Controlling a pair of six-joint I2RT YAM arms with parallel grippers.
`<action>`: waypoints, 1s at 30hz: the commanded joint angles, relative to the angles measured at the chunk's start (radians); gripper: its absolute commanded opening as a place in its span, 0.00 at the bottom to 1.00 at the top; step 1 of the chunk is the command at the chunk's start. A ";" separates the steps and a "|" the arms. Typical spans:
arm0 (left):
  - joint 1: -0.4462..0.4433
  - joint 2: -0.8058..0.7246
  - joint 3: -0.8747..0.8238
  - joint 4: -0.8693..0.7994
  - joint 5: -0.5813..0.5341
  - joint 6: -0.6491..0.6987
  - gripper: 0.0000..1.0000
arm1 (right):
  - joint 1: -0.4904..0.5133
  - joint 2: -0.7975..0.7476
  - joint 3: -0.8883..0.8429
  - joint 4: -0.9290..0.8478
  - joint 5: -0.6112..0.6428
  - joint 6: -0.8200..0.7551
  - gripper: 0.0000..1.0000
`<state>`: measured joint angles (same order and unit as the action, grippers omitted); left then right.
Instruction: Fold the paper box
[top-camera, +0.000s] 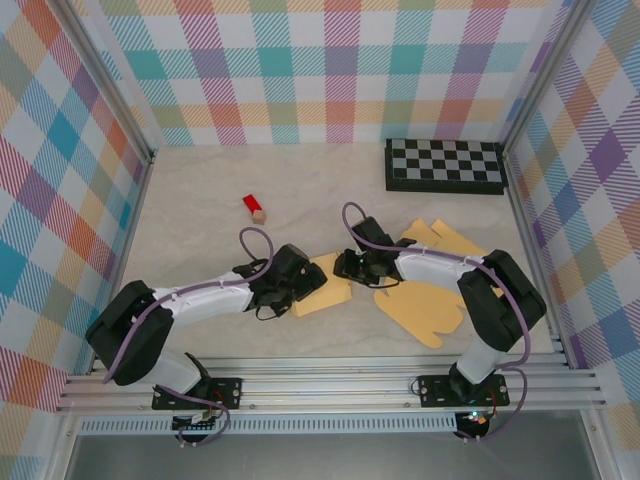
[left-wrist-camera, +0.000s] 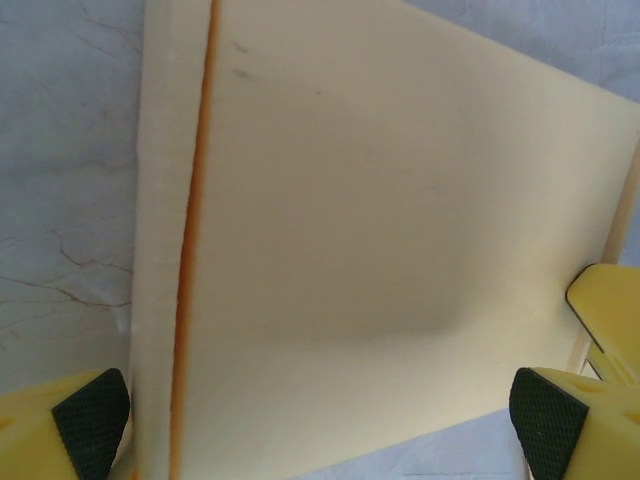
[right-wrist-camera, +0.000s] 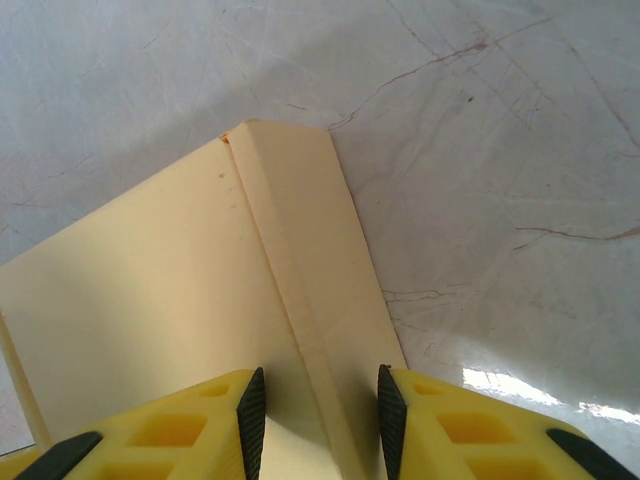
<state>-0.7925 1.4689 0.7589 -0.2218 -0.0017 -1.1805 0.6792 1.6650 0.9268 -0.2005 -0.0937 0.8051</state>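
We see the paper box (top-camera: 428, 308) folded up on the table (top-camera: 200, 200), at about 6 o'clock from the table's middle. Its pale tan panels sit between the two arms. One rectangular panel lies under the left gripper (top-camera: 303, 283).

In the left wrist view we find that pincer spread wide. Its black pads (left-wrist-camera: 90, 425) stand at 9 and 3 o'clock of the panel. An orange-tinted crease (left-wrist-camera: 190, 250) runs from 12 to 6 o'clock just inside the left-hand pad. We see nothing caught between the pads, and they sit at or beyond the panel's edges.

The right gripper (top-camera: 345, 265) hangs over the box's corner at roughly 2 o'clock from the left one. In its wrist view the jaws are drawn close together and straddle a raised fold ridge (right-wrist-camera: 290, 280) that runs toward 11 o'clock. A narrow flap lies at 3 o'clock of the ridge and the broad panel at 9 o'clock. We cannot tell whether the pads actually pinch the ridge or only flank it.

A small red block (top-camera: 253, 206) lies well apart, at 11 o'clock from the left gripper. A checkerboard (top-camera: 445, 165) rests by the far wall, between 1 and 2 o'clock from the box
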 joint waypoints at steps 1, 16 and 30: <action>-0.031 0.024 0.033 -0.009 -0.020 -0.059 0.97 | 0.013 -0.011 -0.020 -0.055 0.015 0.019 0.37; -0.099 0.020 0.062 -0.109 -0.122 -0.278 0.94 | 0.059 -0.013 -0.040 -0.041 0.028 0.067 0.35; -0.103 0.106 0.108 -0.082 -0.189 -0.425 0.93 | 0.124 -0.052 -0.092 0.009 0.023 0.148 0.31</action>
<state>-0.8845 1.5421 0.8280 -0.3588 -0.1452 -1.5341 0.7578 1.6238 0.8692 -0.1413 0.0078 0.9092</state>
